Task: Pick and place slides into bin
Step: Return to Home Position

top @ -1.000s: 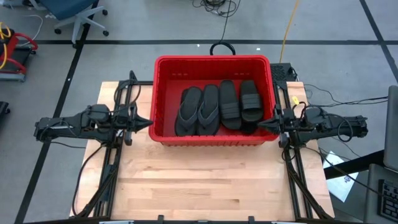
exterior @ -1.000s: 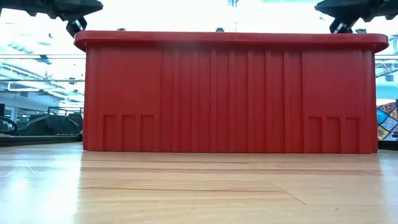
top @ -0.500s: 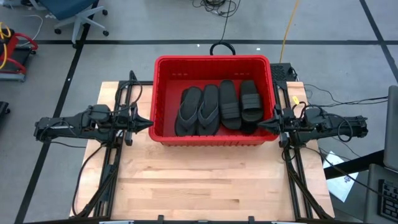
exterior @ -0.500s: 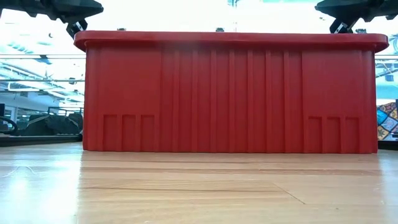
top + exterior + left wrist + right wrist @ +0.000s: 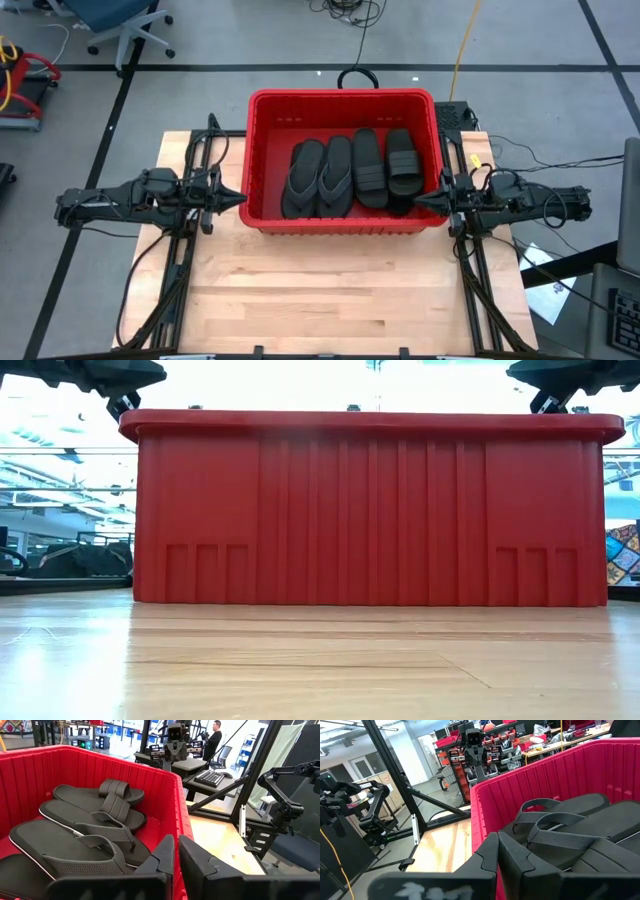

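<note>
The red bin (image 5: 340,96) stands on the far half of the wooden table. Several black slides (image 5: 350,172) lie side by side on its floor: thong-strap ones toward the left, band-strap ones toward the right. The left wrist view shows the slides (image 5: 90,820) inside the bin's wall (image 5: 100,765). My left gripper (image 5: 240,197) hovers level just outside the bin's left wall, shut and holding nothing. My right gripper (image 5: 418,199) hovers the same way, but its tips reach over the bin's right rim (image 5: 560,770), also shut. In the low view, both grippers sit above rim height.
Bare table top (image 5: 340,290) stretches from the bin to the near edge. Black frame rails (image 5: 180,270) run along both table sides. A black loop (image 5: 357,75) lies on the floor behind the bin. A person (image 5: 216,737) stands far off in the room.
</note>
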Controlling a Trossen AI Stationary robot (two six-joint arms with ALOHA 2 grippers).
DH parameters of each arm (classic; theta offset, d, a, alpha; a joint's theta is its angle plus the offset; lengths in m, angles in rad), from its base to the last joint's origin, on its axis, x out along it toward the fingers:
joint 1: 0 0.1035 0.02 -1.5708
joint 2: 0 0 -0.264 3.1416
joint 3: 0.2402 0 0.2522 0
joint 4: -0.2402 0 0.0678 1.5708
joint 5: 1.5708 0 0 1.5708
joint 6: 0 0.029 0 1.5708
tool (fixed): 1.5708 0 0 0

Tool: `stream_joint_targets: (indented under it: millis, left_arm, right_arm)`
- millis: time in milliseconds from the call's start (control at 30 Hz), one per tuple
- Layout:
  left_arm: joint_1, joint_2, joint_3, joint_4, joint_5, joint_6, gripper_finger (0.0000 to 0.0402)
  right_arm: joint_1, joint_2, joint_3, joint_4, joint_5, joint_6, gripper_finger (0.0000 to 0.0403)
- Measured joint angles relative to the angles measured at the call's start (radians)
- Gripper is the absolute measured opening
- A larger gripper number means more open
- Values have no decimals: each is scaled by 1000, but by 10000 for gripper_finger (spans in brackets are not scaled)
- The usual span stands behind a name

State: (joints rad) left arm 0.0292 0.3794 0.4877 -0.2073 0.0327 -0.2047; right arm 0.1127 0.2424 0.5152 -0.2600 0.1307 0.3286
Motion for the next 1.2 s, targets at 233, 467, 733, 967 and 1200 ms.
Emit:
stream_joint_targets:
  millis: [233, 467, 733, 967, 1200]
  left_arm:
    - [0, 0, 0, 0, 0, 0, 26]
    - [0, 0, 0, 0, 0, -1, 8]
    - [0, 0, 0, 0, -1, -1, 13]
    - [0, 0, 0, 0, -1, -1, 28]
    - [0, 0, -1, 0, -1, -1, 14]
  right_arm:
    - [0, 0, 0, 0, 0, 0, 0]
    - [0, 0, 0, 0, 0, 0, 0]
    - [0, 0, 0, 0, 0, 0, 0]
    - [0, 0, 0, 0, 0, 0, 0]
    - [0, 0, 0, 0, 0, 0, 0]
